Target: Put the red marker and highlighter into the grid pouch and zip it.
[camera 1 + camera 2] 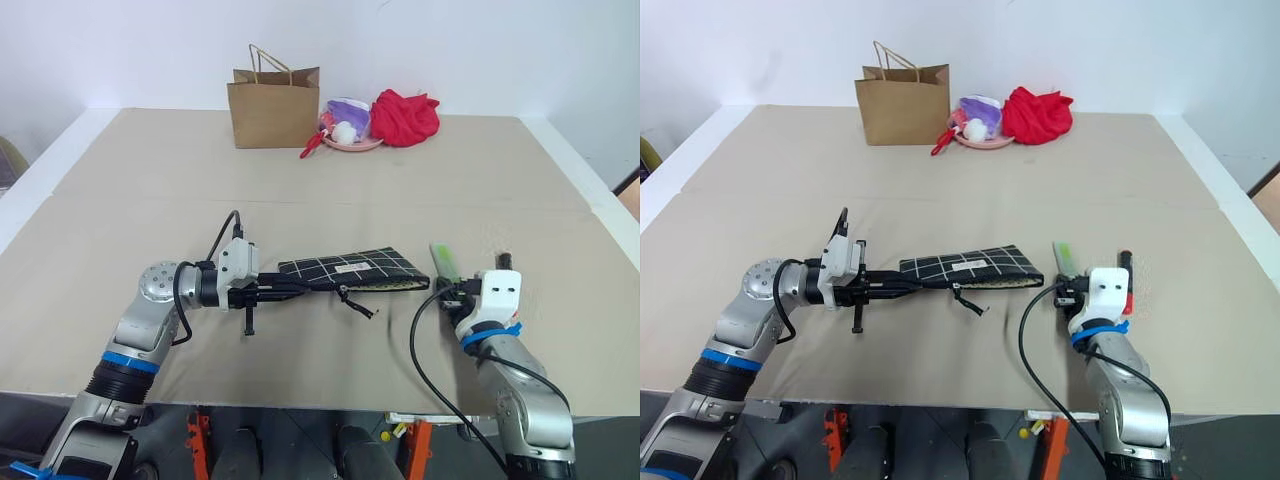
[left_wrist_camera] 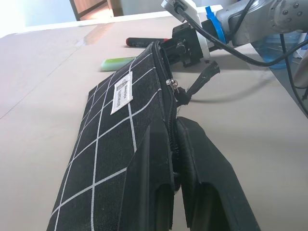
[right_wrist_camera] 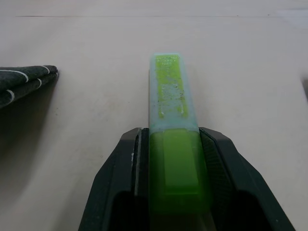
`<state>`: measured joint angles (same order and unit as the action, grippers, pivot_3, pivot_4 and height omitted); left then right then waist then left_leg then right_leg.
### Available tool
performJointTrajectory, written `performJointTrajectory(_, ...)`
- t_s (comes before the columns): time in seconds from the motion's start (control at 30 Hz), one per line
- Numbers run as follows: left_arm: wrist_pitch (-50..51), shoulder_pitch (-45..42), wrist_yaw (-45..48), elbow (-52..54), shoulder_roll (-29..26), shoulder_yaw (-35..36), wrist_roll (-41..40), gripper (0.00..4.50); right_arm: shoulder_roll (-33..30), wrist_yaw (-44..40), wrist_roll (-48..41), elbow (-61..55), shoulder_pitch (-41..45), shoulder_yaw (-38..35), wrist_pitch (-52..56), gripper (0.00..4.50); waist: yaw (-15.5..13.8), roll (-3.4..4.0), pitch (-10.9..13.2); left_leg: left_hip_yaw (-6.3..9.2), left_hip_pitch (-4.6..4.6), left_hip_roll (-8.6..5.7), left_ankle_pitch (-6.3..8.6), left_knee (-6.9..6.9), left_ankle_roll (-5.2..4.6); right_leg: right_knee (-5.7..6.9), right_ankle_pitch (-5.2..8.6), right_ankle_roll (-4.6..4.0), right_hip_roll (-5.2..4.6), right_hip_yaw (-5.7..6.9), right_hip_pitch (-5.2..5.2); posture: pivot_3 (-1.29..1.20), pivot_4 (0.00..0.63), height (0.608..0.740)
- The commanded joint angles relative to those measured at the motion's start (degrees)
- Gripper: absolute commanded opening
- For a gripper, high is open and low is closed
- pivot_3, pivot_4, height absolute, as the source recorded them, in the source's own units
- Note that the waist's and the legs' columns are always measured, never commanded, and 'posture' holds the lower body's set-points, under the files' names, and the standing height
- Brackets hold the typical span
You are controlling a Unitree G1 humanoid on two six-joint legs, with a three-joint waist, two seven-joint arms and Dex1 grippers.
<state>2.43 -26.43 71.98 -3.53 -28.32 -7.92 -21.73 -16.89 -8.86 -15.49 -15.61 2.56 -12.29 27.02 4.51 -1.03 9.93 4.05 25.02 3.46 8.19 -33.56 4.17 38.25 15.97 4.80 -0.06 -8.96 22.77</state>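
Lying on tan bench (image 1: 330, 180) against white wall: grid pouch (image 1: 345, 270), left fingers (image 2: 192, 163) clenching its end. Right fingers (image 3: 211, 159) grasping highlighter (image 3: 171, 120); red marker (image 1: 1126, 268) resting beside. Paper bag (image 1: 272, 105) standing at back.

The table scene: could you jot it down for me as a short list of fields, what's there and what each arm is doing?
Surface: beige table
Left gripper: jaws shut on the edge of the flat black fabric grid pouch with thin white lines
Right gripper: jaws shut on the stubby lime-green highlighter, pale cap pointing away
Short red marker: lying on the table beside the right gripper
Far edge: brown paper bag, pink dish of small items, red cloth bundle
Pouch zipper: partly open
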Motion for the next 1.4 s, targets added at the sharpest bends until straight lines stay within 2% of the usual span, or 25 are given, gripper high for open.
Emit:
performJointTrajectory(0.03,-0.12,-1.17,0.83,0.86,-0.52,1.13,-1.06,0.0,-5.71,-10.19,-7.16,-0.22,5.3,-4.71,-1.57,1.14,0.1,0.06,0.05,-0.01,0.0,0.0,0.0,-0.02,0.0,0.0,-0.03,0.02,0.0,-0.01,0.01,0.0,0.15,0.74)
performJointTrajectory(0.2,1.06,-1.56,1.97,0.86,-0.53,1.19,-1.84,0.0,-21.1,-33.58,-20.24,0.17,11.4,-8.65,1.3,1.14,-0.01,0.16,0.1,-0.01,0.01,0.0,-0.03,-0.06,-0.05,0.0,-0.07,0.09,0.01,0.01,-0.02,0.0,0.15,0.74)
performJointTrajectory(0.3,1.62,-1.81,2.23,1.07,-0.43,1.54,-2.65,0.0,-30.61,-46.89,-31.92,-3.72,10.35,-9.57,10.26,1.14,-0.09,0.16,0.1,0.0,0.02,0.0,0.0,-0.03,-0.1,-0.01,0.01,0.13,0.01,0.01,-0.07,0.0,0.15,0.74)
performJointTrajectory(0.37,1.62,-2.03,2.49,1.03,-0.29,1.64,-2.9,0.0,-35.13,-52.17,-36.26,-6.18,7.99,-9.41,14.32,1.14,-0.17,0.11,0.09,0.0,0.04,-0.01,0.05,-0.02,-0.18,-0.02,0.09,0.12,0.0,0.03,-0.08,0.0,0.15,0.74)
performJointTrajectory(0.5,1.9,-2.4,3.08,0.83,-0.14,1.7,-3.3,0.0,-40.76,-58.61,-39.22,-10.41,2.39,-8.62,17.89,1.14,-0.3,0.1,0.09,0.0,0.05,-0.01,0.09,-0.04,-0.23,-0.02,0.19,0.14,-0.02,0.11,-0.13,0.0,0.15,0.74)
performJointTrajectory(0.6,1.87,-2.45,3.32,0.87,-0.1,1.56,-3.25,0.0,-41.42,-59.47,-37.98,-10.9,0.45,-7.91,17.16,1.14,-0.29,0.09,0.1,0.0,0.05,-0.03,0.09,-0.13,-0.23,-0.02,0.18,0.17,-0.05,0.11,-0.14,0.0,0.15,0.74)
performJointTrajectory(0.77,2.03,-2.12,3.16,1.69,0.11,1.37,-3.02,0.0,-41.28,-58.51,-31.04,-6.11,-0.14,-5.74,13.81,1.14,-0.2,0.07,0.11,-0.01,0.04,-0.03,0.05,-0.41,-0.16,-0.02,0.08,-0.02,-0.05,0.11,-0.19,0.0,0.15,0.74)
performJointTrajectory(1.1,2.32,-0.72,2.16,3.91,0.36,0.91,-2.83,0.0,-40.51,-58.02,-30.02,-4.1,0.55,-5.01,15.0,1.14,-0.2,0.08,0.11,-0.02,0.04,-0.03,0.05,-0.5,-0.15,-0.03,-0.03,0.2,-0.07,0.11,-0.27,0.0,0.15,0.74)
performJointTrajectory(1.4,3.2,0.83,1.09,6.99,1.41,-0.11,-3.22,0.0,-38.79,-54.8,-29.96,-3.01,4.98,-1.61,17.01,1.14,-0.21,0.08,0.11,-0.02,0.03,-0.03,0.05,-0.5,-0.15,-0.03,-0.03,0.18,-0.07,0.11,-0.28,0.0,0.15,0.74)
